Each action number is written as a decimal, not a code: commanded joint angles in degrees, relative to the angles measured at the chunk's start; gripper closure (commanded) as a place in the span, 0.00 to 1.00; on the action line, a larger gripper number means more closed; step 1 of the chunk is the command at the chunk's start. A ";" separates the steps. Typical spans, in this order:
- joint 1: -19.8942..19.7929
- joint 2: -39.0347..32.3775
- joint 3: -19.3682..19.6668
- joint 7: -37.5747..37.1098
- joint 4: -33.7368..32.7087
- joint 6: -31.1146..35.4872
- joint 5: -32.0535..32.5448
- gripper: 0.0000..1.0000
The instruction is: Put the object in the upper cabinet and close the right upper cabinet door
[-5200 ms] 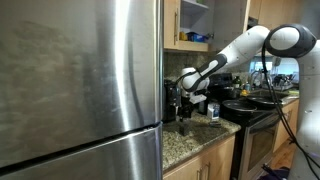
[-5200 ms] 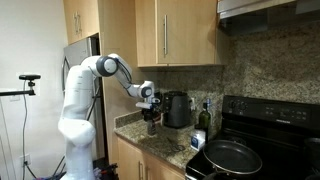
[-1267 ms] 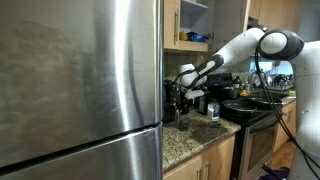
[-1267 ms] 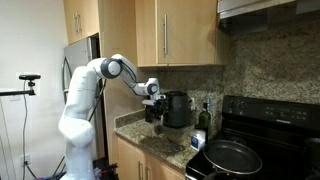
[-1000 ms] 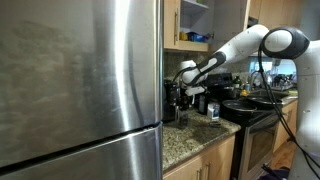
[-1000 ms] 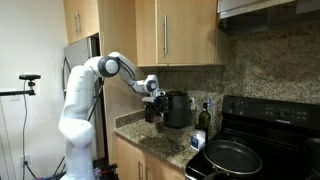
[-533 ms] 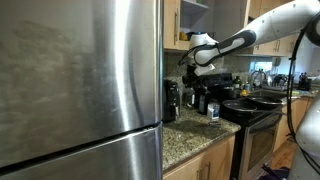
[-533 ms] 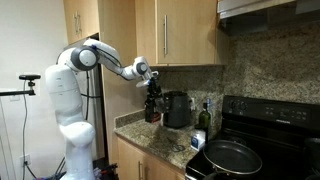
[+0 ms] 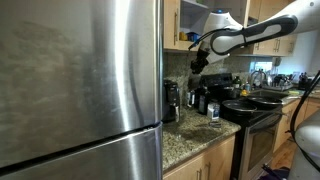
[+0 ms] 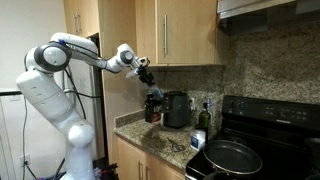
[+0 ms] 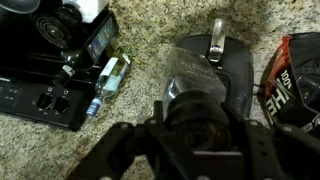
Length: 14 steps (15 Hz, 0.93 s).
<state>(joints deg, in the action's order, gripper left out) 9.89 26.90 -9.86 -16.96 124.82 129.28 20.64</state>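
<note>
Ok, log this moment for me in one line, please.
gripper: shut on clear container | position: high above counter, just below upper cabinet | upper cabinet: open, shelves showing | container: not yet inside

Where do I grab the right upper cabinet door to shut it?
The slim vertical bar handle of the right upper cabinet door, approached from its outer face and pinched sideways across the bar; the flat panel offers nothing else to pinch.
</note>
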 commanded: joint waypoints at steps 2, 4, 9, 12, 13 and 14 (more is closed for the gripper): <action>-4.46 5.42 -1.93 -4.37 -2.92 3.55 -1.36 0.67; -6.11 9.67 -2.36 -6.43 -4.87 2.08 -1.54 0.67; -9.42 14.94 -2.18 -6.46 -6.90 2.96 -5.26 0.42; -10.98 15.46 -2.50 -8.11 -7.51 4.75 -6.03 0.67; -13.11 13.76 -2.50 -12.62 -10.11 6.65 -7.76 0.67; -14.80 12.23 -2.60 -13.87 -12.62 6.13 -8.35 0.67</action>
<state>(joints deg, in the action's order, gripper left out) 0.82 43.10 -11.17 -26.91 117.83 133.28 14.95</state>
